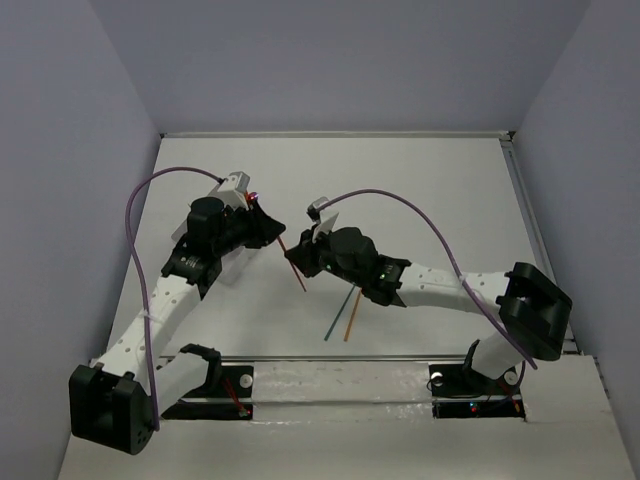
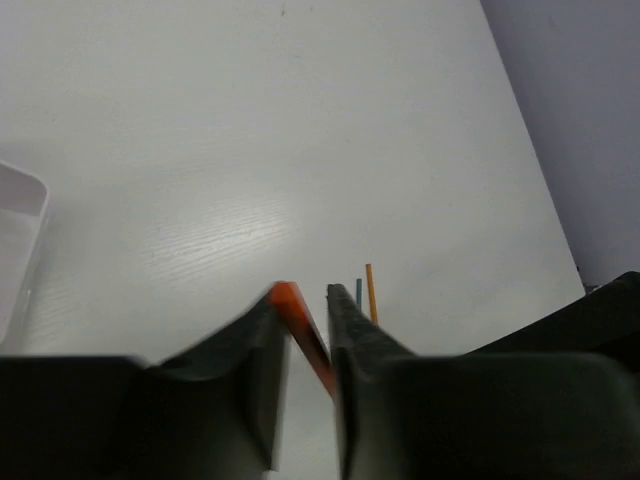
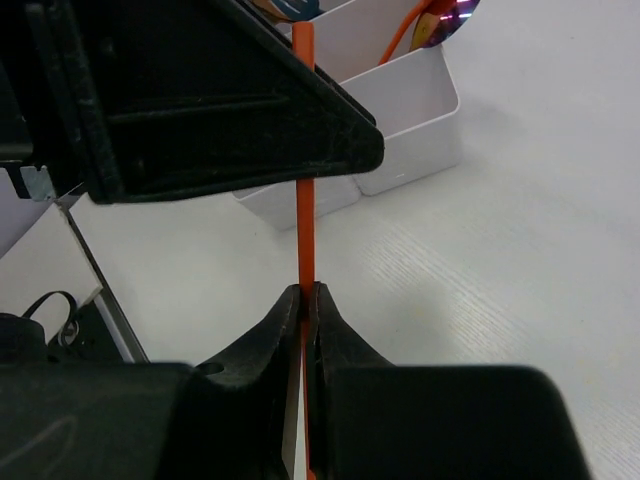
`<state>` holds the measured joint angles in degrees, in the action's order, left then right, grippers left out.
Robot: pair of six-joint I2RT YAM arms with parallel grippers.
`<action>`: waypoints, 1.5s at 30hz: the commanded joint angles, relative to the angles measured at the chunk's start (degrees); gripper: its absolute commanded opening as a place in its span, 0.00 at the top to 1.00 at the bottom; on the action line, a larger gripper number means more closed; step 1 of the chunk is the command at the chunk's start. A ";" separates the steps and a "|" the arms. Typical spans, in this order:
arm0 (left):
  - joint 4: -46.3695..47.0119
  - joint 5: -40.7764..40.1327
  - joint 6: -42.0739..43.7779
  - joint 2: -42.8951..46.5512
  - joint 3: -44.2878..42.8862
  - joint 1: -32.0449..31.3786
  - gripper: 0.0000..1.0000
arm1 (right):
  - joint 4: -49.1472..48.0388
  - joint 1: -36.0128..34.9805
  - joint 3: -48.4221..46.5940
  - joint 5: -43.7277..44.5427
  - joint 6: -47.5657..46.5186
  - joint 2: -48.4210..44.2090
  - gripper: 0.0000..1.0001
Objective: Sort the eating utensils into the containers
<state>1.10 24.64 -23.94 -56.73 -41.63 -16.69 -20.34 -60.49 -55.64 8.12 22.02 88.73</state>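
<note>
My right gripper is shut on a red stick and holds it above the table; it also shows in the top view. My left gripper is open, and the red stick crosses slantwise between its fingers. A teal stick and an orange stick lie on the table beyond, also in the top view. The whitish divided tray stands behind, with a shiny curved piece and an orange handle in it. In the top view the left arm hides most of the tray.
One tray corner shows at the left of the left wrist view. The table's right rail and the grey walls bound the space. The arm bases and cables sit at the near edge.
</note>
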 commanded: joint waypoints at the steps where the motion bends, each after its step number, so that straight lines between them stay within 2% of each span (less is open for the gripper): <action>1: 2.24 -0.82 0.65 1.36 -2.05 -0.19 0.89 | -4.71 -0.86 0.88 -0.82 -0.49 -2.42 0.93; 2: 1.98 -1.17 1.00 1.36 -2.14 -0.19 0.94 | -4.80 -0.86 1.05 -0.65 -0.31 -2.42 0.93; 4: 1.71 -2.75 1.09 1.62 -2.23 -0.19 0.94 | -4.62 -0.86 1.76 -0.65 0.13 -2.77 0.88; 5: 1.45 -3.89 1.44 1.97 -2.40 -0.19 0.94 | -4.62 -0.86 2.37 -0.65 0.30 -3.38 0.73; 9: 0.65 -8.19 2.15 3.03 -2.93 0.86 0.94 | -2.88 -0.86 4.13 -0.56 0.39 -6.71 0.43; 11: 0.48 -10.39 2.24 3.82 -3.46 1.57 0.94 | -1.90 -0.86 5.27 0.05 0.39 -8.39 0.38; 17: 0.74 -18.92 1.53 5.40 -7.59 3.33 0.94 | -0.14 -0.86 11.69 2.43 -0.40 -17.35 0.36; 18: 0.74 -22.50 1.79 5.49 -8.72 3.33 0.94 | 0.38 -0.86 13.43 3.38 -0.83 -19.28 0.36; 25: 4.68 -36.76 6.71 -0.03 -11.81 3.33 0.94 | 3.20 -0.86 18.02 6.29 -0.66 -26.49 0.36; 34: 13.21 -43.09 11.19 -6.02 -10.76 3.33 0.94 | 5.57 -0.86 21.36 5.07 0.91 -33.00 0.36; 45: 19.99 -47.76 15.15 -12.26 -7.51 3.33 0.94 | 6.28 -0.86 24.35 4.10 2.76 -34.59 0.36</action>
<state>14.44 -19.42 -10.81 -67.85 -50.92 -13.47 -13.50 -60.84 -32.08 12.60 23.79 54.98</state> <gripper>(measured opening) 0.154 0.641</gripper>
